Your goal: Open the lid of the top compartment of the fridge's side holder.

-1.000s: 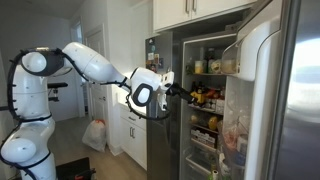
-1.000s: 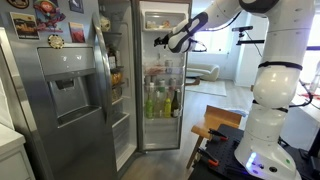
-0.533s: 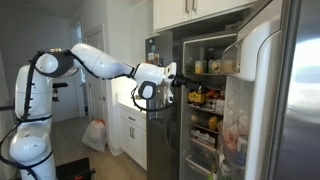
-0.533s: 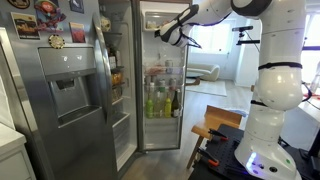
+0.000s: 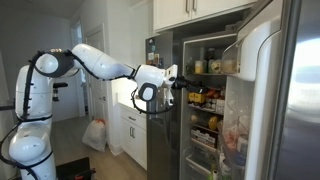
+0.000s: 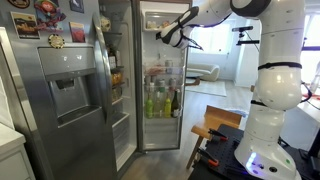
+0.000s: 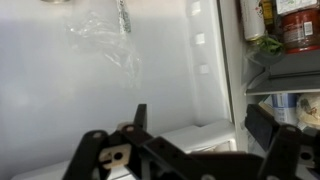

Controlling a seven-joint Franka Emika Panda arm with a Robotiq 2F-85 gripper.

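Note:
The dark grey fridge (image 5: 300,110) stands open and lit, with jars and bottles on its shelves (image 5: 205,97). Its open door carries a side holder with a white curved top lid (image 5: 255,45). My gripper (image 5: 176,82) is held high at the fridge's opening, also seen in the other exterior view (image 6: 162,38). In the wrist view the gripper (image 7: 200,125) is open and empty, facing a white translucent panel (image 7: 110,70) with a white ledge (image 7: 190,135) below it. Jars (image 7: 290,25) sit on shelves to the right.
White cabinets (image 5: 190,10) hang above the fridge and stand beside it (image 5: 133,130). A white bag (image 5: 94,135) lies on the floor. A wooden stool (image 6: 215,125) stands by the robot base (image 6: 265,140). The dispenser door (image 6: 60,95) is shut.
Over the last second my arm rose and reached further toward the fridge's upper part. In the last half second it has barely moved. The gripper stays open.

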